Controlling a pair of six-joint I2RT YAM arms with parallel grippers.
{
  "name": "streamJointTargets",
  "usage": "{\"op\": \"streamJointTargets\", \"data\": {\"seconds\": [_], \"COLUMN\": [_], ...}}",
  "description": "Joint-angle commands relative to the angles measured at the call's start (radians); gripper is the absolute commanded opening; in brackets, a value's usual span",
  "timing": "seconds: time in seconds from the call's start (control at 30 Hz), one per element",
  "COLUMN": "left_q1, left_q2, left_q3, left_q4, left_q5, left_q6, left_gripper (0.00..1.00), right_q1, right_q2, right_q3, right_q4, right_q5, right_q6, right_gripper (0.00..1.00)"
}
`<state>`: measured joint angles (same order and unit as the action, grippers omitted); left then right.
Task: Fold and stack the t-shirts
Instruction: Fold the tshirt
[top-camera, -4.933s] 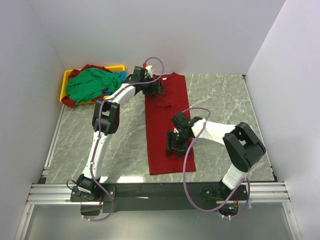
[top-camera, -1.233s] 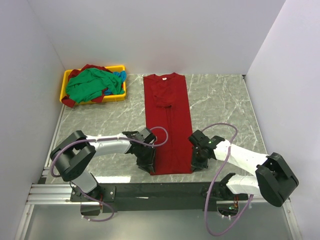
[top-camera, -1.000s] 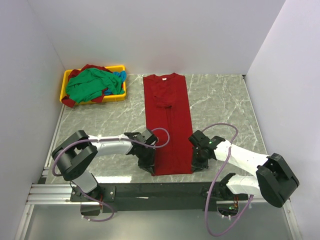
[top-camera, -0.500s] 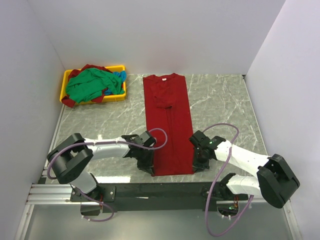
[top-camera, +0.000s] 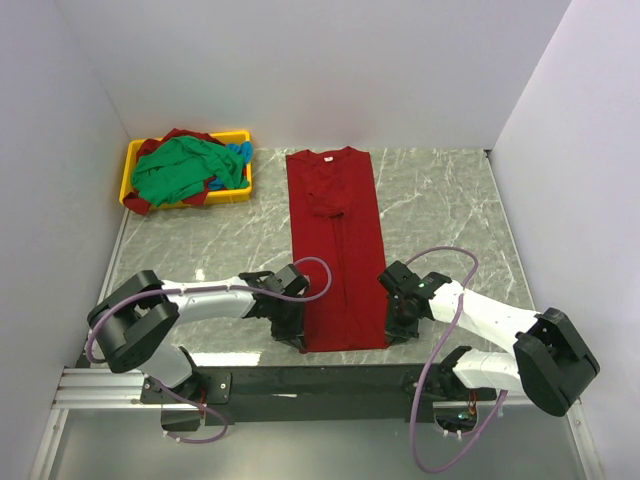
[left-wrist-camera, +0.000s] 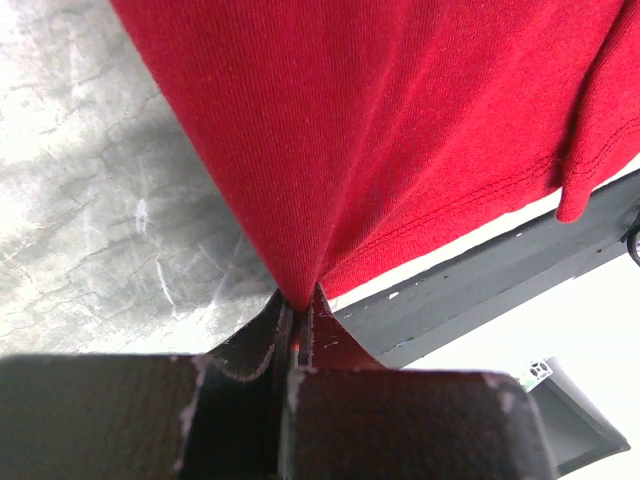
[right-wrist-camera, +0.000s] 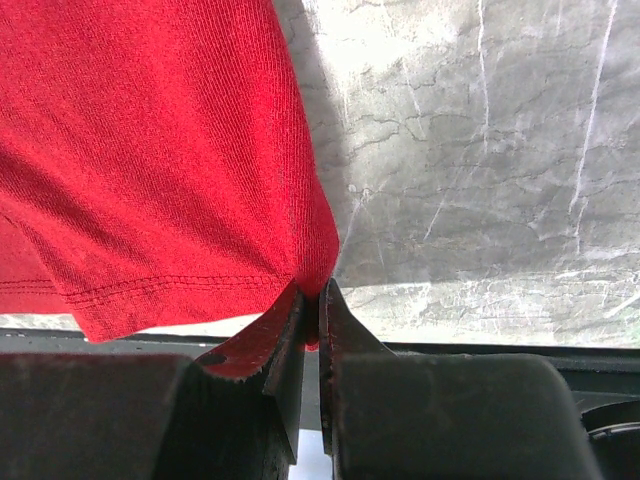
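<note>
Count: one yellow tray (top-camera: 133, 160), two arms, one deep red t-shirt (top-camera: 338, 250) spread on the tabletop (top-camera: 440, 200). Heaped in the tray are a green shirt (top-camera: 180, 170), a bit of blue shirt (top-camera: 240, 152) and a red shirt (top-camera: 137, 203). How many lie beneath them cannot be told.

The deep red t-shirt lies just right of the tray, apart from it. It is folded to a narrow strip. Its long axis runs from the tray's level straight toward the arm bases. The collar with the white neck label (top-camera: 325, 155) is level with the tray; the hem is the end farthest from it.

Left hand (top-camera: 292, 330): clenched on the hem corner on the tray's side, cloth pinched between the fingers in the wrist view (left-wrist-camera: 296, 310).

Right hand (top-camera: 393, 325): clenched on the opposite hem corner, cloth caught between the tips (right-wrist-camera: 318, 295).
</note>
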<state>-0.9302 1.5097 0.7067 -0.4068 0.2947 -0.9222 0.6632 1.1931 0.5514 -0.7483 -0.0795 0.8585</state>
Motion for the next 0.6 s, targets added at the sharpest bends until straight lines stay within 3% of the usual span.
{"op": "streamJointTargets", "data": {"seconds": [0.0,0.43,0.57], "left_q1": [-0.004,-0.006,-0.006], "left_q2": [-0.005,-0.022,-0.02], "left_q3": [-0.039,-0.056,-0.049], "left_q4": [-0.098,-0.104,-0.109], "left_q5": [-0.083,-0.091,-0.091], "left_q6": [0.028,0.031,0.037], "left_gripper": [0.0,0.0,0.0], "right_q1": [-0.004,-0.004,-0.004], "right_q2": [0.011,0.008,0.0], "right_q3": [0.002,-0.005,-0.007], "right_q4": [-0.046,-0.059,-0.062], "right_q5": [0.04,0.047,0.052], "right_q6": [0.007,0.025,0.03], "right_gripper": [0.05,0.14,0.22]}}
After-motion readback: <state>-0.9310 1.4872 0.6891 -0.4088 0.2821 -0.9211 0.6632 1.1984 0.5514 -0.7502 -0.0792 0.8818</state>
